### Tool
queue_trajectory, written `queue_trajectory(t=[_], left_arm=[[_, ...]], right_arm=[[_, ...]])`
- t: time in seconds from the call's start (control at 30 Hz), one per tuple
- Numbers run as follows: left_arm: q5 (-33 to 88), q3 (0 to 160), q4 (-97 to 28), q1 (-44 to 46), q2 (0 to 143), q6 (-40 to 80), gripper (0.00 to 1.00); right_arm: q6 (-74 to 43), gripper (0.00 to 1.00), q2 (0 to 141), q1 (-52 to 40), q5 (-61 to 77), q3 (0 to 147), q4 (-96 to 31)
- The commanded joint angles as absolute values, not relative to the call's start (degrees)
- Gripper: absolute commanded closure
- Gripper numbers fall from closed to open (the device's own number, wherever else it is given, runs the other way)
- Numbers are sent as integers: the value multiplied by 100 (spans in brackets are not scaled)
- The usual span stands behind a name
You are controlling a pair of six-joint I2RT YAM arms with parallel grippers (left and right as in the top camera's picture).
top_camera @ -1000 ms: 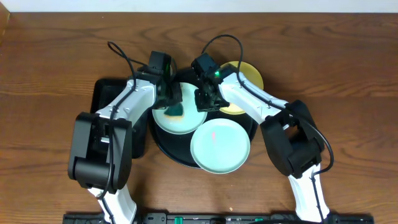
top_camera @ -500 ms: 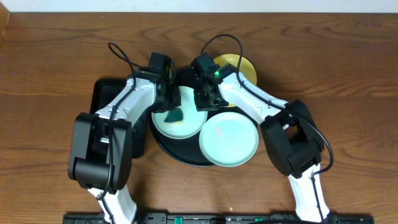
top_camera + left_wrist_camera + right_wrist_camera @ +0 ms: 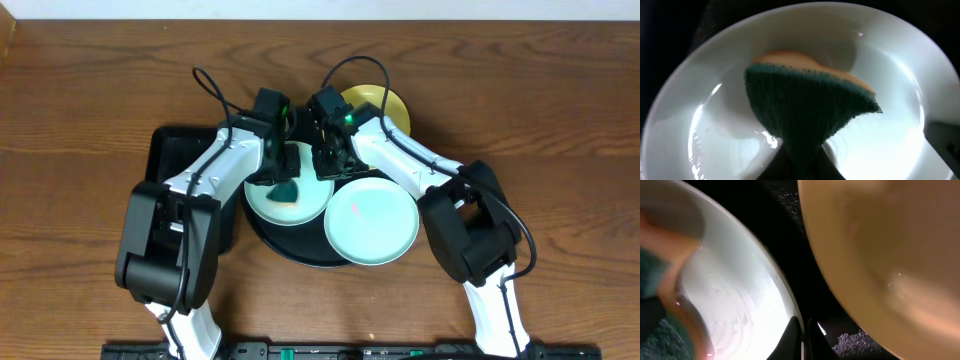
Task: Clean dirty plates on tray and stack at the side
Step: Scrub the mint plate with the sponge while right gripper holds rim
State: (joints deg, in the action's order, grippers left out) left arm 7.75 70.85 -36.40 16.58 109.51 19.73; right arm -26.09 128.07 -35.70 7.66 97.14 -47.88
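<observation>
Green-and-orange sponge [image 3: 810,107]: clamped in my left gripper [image 3: 280,168], its free end down in the well of the mint plate [image 3: 900,125].

Mint plate: on the tray [image 3: 275,245], left of centre; glossy, with a wet sheen.

Right gripper [image 3: 803,337]: fingers drawn almost together at that plate's right rim; I judge it a pinch that steadies the plate.

Second plate [image 3: 372,222]: mint, overhanging the tray's near right rim.

Yellow plate [image 3: 392,103]: at the tray's far right edge, partly hidden behind my right arm.

Hazards, as I judge them:
- A slick rim may slip from a thin pinch, and a hard sponge stroke would then skate the plate across the tray.
- The pushed plate could knock the second plate, which is only half supported, off the rim.
- My two wrists work close together; a wide scrub risks a collision or a cable snag.
</observation>
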Motion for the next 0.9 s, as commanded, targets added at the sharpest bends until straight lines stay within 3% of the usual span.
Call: queue_trajectory(t=[0.0,0.17,0.4,0.47,0.73,0.87], left_arm=[[-537,7043,-3913,1712,11021,3015,93],[-405,7043,-4224,1715,11019,2958,93],[2359,7043,-4163,1712,11019,836,93],[2438,7043,-4154,1712,11019,808,93],[-738,7043,-4460,1712,11019,3479,93],[-965,7043,-4536,1712,11019,3607,93]], right_arm=[[-2606,99,13019,-3610,646,9741,-4801],[-2606,99,13019,-3610,646,9743,-4801],[-2606,99,13019,-3610,646,9743,-4801],[-2606,99,13019,-3610,646,9743,-4801],[-2606,99,13019,-3610,644,9743,-4801],[-2606,99,13019,-3610,646,9741,-4801]])
